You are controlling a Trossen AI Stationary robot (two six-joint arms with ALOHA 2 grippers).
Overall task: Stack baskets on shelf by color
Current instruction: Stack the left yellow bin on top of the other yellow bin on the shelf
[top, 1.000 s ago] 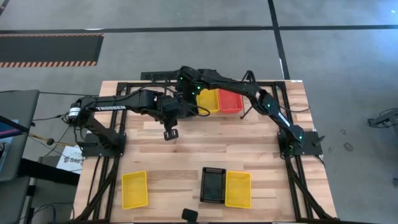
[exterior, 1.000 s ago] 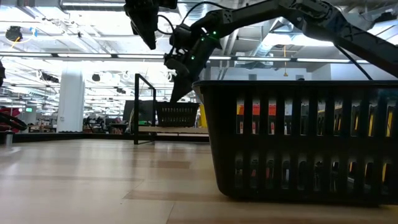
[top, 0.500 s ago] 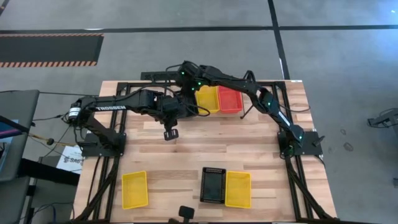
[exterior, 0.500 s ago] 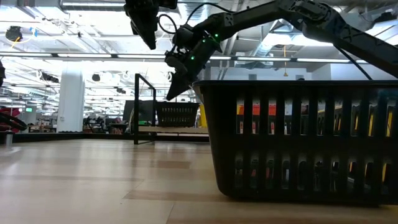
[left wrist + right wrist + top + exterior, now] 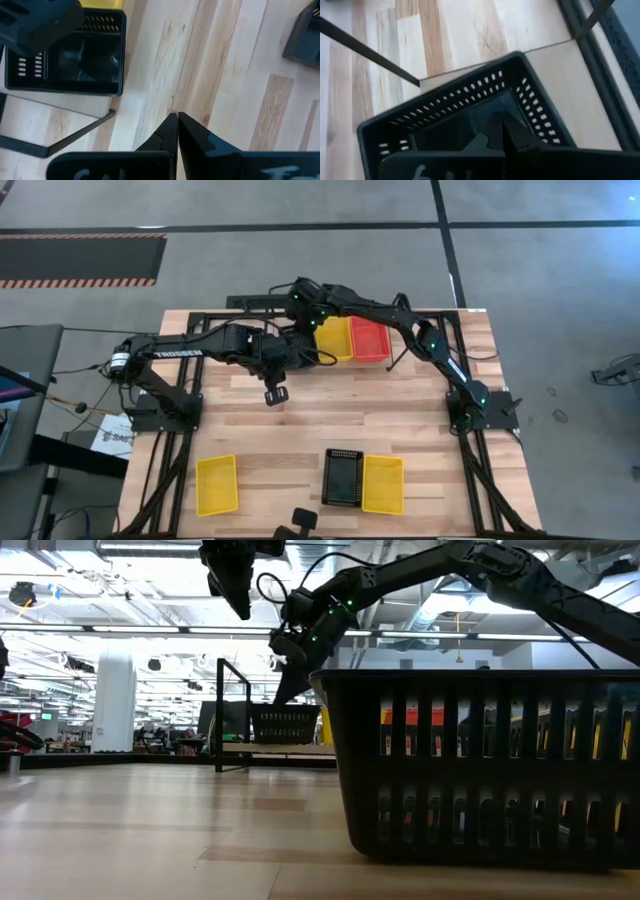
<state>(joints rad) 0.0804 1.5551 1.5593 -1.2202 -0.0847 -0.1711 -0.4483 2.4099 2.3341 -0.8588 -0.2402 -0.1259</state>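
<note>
Baskets remain loose: we see a black basket (image 5: 465, 107) directly ahead of and below the right gripper (image 5: 501, 131), whose jaws are pressed together and empty. We judge the right arm nearer; the left gripper (image 5: 177, 131), also closed, hangs beside it.

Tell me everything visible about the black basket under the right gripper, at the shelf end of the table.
The black basket is a shallow rectangular tray of what looks like plastic, its walls pierced with rows of small slots, its floor solid and glossy. It sits upright and empty on a pale board, inside the thin black rods of the shelf. The right gripper hangs over its inside, fingers shut, with no visible grip on it. In the left wrist view a yellow basket lies along its far side.
</note>
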